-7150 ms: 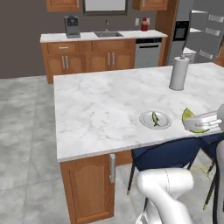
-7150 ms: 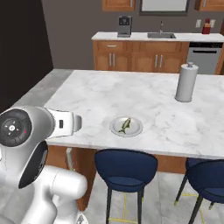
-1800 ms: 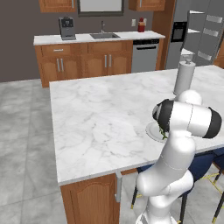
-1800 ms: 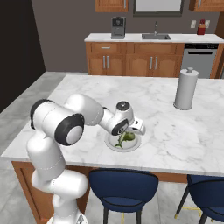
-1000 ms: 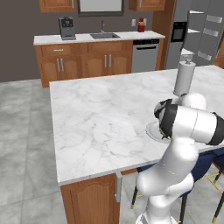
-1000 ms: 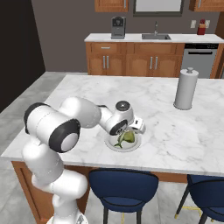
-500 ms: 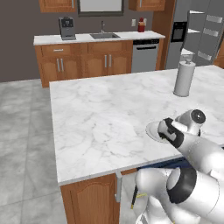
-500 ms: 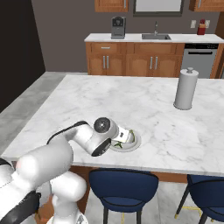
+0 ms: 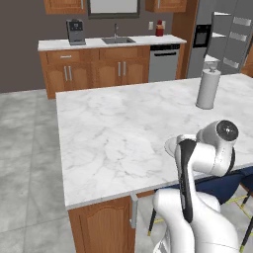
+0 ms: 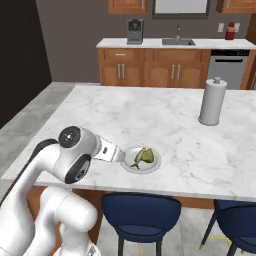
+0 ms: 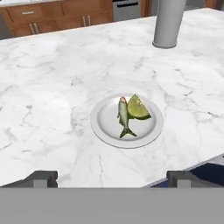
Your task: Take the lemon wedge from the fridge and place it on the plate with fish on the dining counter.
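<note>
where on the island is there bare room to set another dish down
Bare marble spans the dining counter left of the plate with fish, and between that plate and the paper-towel roll. The plate is crowded: lemon wedge beside the fish.

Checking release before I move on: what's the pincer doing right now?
Pincer: open, holding nothing; the lemon wedge lies on the plate beside the fish.
</note>
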